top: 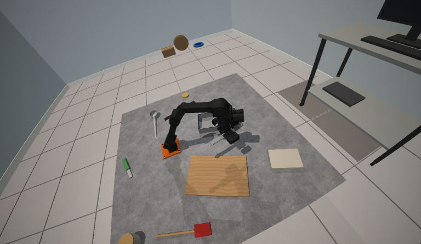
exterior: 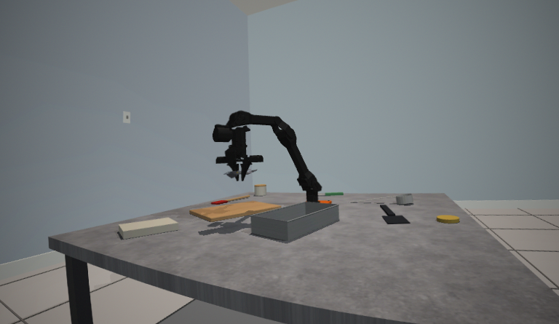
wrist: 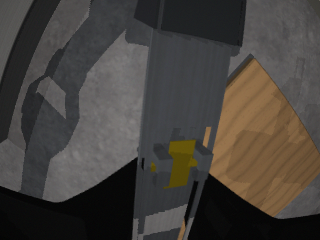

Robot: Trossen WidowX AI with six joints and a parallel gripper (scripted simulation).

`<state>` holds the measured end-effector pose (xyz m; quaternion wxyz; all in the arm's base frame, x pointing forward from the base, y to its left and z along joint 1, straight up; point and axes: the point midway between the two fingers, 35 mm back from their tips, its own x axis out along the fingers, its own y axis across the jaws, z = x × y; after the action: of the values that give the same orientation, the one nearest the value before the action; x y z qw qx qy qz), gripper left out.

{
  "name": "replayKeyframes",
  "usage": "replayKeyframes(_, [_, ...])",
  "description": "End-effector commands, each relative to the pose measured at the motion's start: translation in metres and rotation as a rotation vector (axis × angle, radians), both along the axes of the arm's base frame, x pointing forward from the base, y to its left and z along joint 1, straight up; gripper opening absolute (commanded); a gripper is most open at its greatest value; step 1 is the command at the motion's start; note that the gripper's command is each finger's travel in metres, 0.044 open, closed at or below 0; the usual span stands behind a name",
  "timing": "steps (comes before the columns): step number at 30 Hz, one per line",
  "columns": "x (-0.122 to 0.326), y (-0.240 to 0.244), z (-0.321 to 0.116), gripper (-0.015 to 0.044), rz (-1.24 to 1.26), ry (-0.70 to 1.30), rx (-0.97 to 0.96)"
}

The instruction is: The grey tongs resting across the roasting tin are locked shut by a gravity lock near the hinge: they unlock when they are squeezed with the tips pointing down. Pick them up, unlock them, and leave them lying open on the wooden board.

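Note:
My gripper is shut on the grey tongs and holds them in the air. The tongs look roughly level, lying crosswise between the fingers. In the wrist view their long grey body shows a yellow part between the fingers and a dark block at the far end. Whether the lock is released cannot be told. The grey roasting tin stands on the table below and to the side. The wooden board lies flat beside it. The arm mostly hides the tongs in the top view.
A cream block lies beyond the board. A red-headed tool and a jar are on the board's other side. A black spatula and a yellow disc lie past the tin.

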<state>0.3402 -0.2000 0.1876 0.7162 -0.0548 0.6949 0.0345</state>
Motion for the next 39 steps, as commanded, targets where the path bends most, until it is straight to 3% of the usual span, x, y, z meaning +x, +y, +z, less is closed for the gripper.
replayKeyframes(1, [-0.015,-0.016,0.004,-0.015,-0.08,-0.012,0.0])
replayKeyframes(24, [-0.128,-0.112,0.003,-0.015,-0.599,-0.001,0.006])
replayKeyframes(39, [-0.129,-0.12,0.002,-0.015,-0.649,-0.126,0.001])
